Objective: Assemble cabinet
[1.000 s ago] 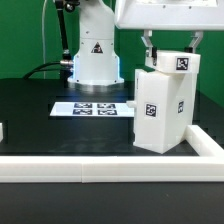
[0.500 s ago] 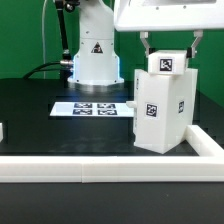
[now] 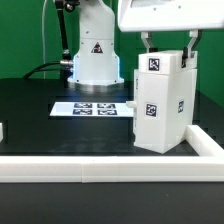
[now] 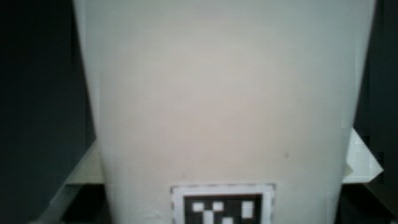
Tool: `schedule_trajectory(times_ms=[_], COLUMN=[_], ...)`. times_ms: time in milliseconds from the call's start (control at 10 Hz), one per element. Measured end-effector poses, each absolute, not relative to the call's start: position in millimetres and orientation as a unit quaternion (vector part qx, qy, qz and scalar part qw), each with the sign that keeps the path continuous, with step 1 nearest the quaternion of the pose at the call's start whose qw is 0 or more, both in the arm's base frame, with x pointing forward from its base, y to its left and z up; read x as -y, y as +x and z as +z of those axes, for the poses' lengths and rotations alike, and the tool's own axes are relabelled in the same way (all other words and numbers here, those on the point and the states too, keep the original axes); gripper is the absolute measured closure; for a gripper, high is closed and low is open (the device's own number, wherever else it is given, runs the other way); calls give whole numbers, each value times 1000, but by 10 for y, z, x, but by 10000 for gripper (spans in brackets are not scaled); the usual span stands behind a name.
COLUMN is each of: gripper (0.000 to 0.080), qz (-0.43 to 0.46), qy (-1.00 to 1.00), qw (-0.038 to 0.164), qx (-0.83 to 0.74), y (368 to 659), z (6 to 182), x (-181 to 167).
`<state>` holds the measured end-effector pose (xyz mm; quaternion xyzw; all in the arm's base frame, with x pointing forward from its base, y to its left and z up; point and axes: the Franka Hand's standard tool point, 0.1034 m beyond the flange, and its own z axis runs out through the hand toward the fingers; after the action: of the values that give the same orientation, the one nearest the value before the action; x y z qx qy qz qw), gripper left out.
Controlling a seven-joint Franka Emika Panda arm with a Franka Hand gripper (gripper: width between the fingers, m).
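The white cabinet body [image 3: 160, 115] stands upright on the black table at the exterior view's right, with a tag on its front face. On top of it sits a white top piece [image 3: 165, 65] with its own tag. My gripper [image 3: 168, 52] hangs straight above, one finger on each side of that top piece, shut on it. In the wrist view the white piece [image 4: 222, 100] fills the frame between the jaws, and its tag [image 4: 226, 205] shows at the edge. The fingertips themselves are mostly hidden.
The marker board [image 3: 97, 107] lies flat on the table to the left of the cabinet. The arm's base [image 3: 95, 55] stands behind it. A long low white border rail [image 3: 100, 168] runs along the front and right. A small white part [image 3: 2, 130] shows at the left edge.
The tag on the top piece has shifted from the exterior view's right toward the left, so the piece has turned in my grip. The cabinet body has stayed put.
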<state>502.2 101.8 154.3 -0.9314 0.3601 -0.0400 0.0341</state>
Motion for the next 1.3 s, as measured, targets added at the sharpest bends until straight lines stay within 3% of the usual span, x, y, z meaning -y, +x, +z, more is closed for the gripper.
schedule_trajectory(times_ms=[700,1300], gripper=[245,243], qz=[-32,-19], qy=[-794,-694], qw=[50,57], qx=[-605,-717], y=[5007,5011], z=[1536,1541], x=[-1024,-1063])
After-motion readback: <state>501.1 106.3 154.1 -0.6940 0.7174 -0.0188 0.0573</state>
